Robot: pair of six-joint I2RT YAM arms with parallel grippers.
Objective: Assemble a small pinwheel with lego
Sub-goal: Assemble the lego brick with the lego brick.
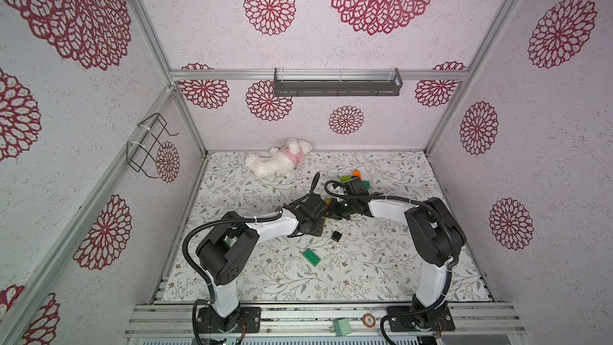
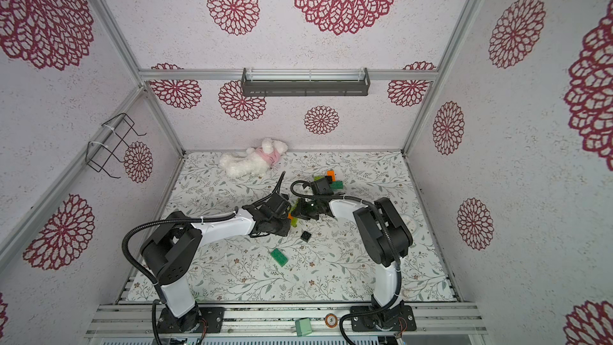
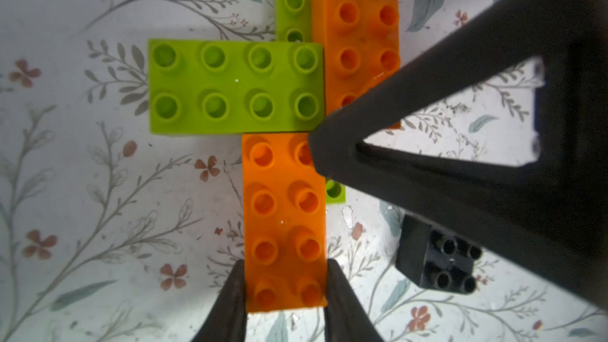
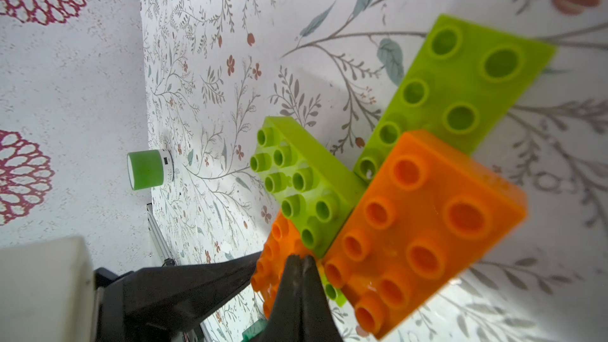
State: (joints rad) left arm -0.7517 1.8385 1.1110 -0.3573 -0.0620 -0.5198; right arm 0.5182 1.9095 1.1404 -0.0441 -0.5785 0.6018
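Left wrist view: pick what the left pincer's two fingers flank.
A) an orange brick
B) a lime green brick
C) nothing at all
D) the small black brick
A: the left pincer has its fingers against the two long sides of the orange brick, while the black brick lies apart.

Both top views are looking down from high in front over the whole table (image 1: 365, 277); both wrist cameras are peering closely at the same joined bricks (image 3: 235, 87).
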